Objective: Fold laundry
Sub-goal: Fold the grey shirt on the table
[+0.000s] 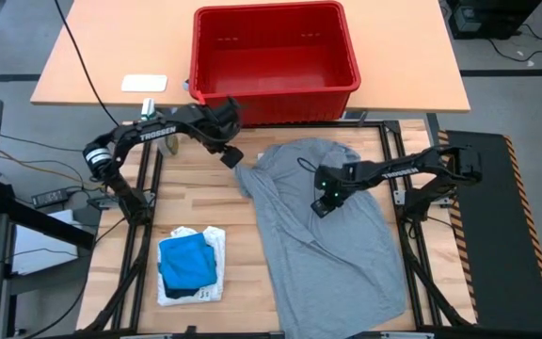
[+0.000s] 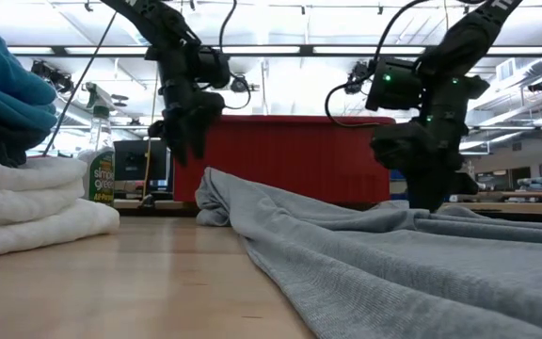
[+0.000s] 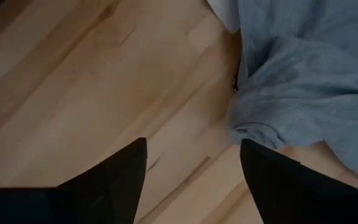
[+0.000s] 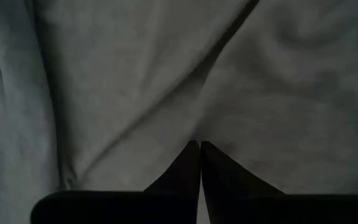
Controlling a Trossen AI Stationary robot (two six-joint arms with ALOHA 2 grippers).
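Observation:
A heather grey shirt (image 1: 323, 235) lies spread over the table's middle and right, wrinkled, its bunched left corner (image 3: 257, 121) resting on the wood. My left gripper (image 3: 191, 152) hangs open above bare wood just left of that corner, touching nothing; in the high view it (image 1: 231, 156) is near the basket's front. My right gripper (image 1: 320, 209) is shut, its tips down at the shirt's middle. A folded pile (image 1: 191, 266), bright blue cloth on white, lies at the near left. My right gripper's shut fingertips (image 4: 199, 149) meet the shirt's middle (image 4: 194, 127) from above, slanting down. Creases run away from the tips. Whether a fold is caught between the fingers I cannot tell. The shirt lies flat on the table around them.
A red plastic basket (image 1: 276, 89) stands beyond the table's far edge. A spray bottle (image 2: 100, 165) shows at the far left in the low view. A white pad (image 1: 145, 83) lies on the far desk. Bare wood (image 1: 205, 202) lies between pile and shirt.

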